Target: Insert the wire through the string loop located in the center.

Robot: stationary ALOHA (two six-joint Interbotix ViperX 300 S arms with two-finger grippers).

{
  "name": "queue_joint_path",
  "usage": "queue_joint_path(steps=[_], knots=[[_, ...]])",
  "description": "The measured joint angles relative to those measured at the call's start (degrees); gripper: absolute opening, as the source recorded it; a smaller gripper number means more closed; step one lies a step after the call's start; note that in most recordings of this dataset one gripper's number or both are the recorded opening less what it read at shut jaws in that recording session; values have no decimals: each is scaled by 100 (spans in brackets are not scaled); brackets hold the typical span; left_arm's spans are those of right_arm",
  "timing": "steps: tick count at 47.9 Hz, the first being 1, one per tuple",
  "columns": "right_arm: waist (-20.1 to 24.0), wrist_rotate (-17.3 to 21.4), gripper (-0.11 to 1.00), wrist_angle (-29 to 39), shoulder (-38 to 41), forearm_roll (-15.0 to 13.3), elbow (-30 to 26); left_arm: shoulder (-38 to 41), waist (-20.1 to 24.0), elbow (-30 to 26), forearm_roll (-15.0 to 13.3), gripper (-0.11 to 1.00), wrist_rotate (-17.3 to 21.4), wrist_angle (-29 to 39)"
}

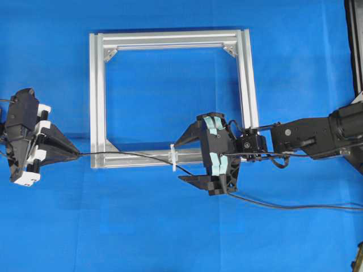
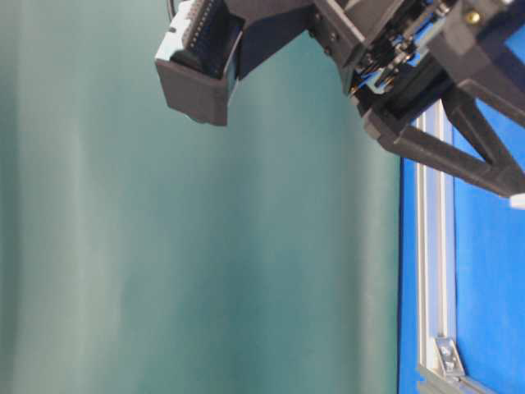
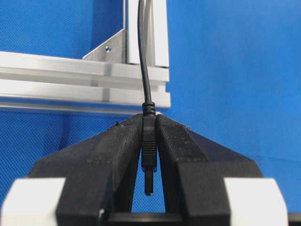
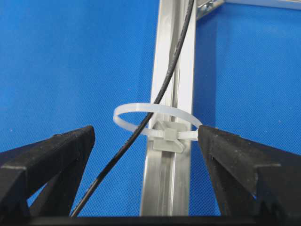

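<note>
The wire point(image 1: 130, 154) is a thin black cable lying along the near bar of the aluminium frame point(image 1: 96, 102). My left gripper point(image 1: 75, 153) is shut on its small dark plug point(image 3: 149, 141), to the left of the frame's corner. In the left wrist view the left gripper point(image 3: 149, 120) pinches the plug upright while the wire point(image 3: 143, 56) leads away over the frame. The string loop point(image 1: 173, 160) stands white on the bar. In the right wrist view the wire point(image 4: 108, 169) runs through the loop point(image 4: 155, 107). My right gripper point(image 1: 182, 160) point(image 4: 146, 134) stands open on either side of the loop, holding nothing.
The silver frame's near bar point(image 4: 169, 179) runs straight ahead between the right fingers. The wire trails off to the right edge point(image 1: 317, 206) under the right arm point(image 1: 306, 136). A dark post point(image 1: 354, 45) stands at the far right. The table-level view shows a black arm body point(image 2: 246, 41) and the frame point(image 2: 431, 246).
</note>
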Motion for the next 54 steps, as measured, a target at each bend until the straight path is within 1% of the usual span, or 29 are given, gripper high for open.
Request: queue_joint_path(steps=[13,15,18,26,28,30,35,42,54], knots=[[18,0,93,0,0,0,0,-26,0,0,35,9,0,9],[26,0,93,9,0,0,0,-26,0,0,35,11,9,9],[26,9,93,9,0,0,-18,-26,0,0,35,28,9,9],[26,0,93,97,-9,0,-53,-26,0,0,35,77,9,9],[26,9,93,123,-18,0,-62,-35,0,0,35,86,0,9],[26,0,93,149,-35,0,-62,-35,0,0,35,91,0,9],[26,0,93,185,-79,0,-70,-35,0,0,35,89,9,18],[26,-9,93,211,-185,0,-70,-141,0,-9,35,89,0,114],[26,-26,93,598,-642,0,-70,-888,70,-176,35,89,9,650]])
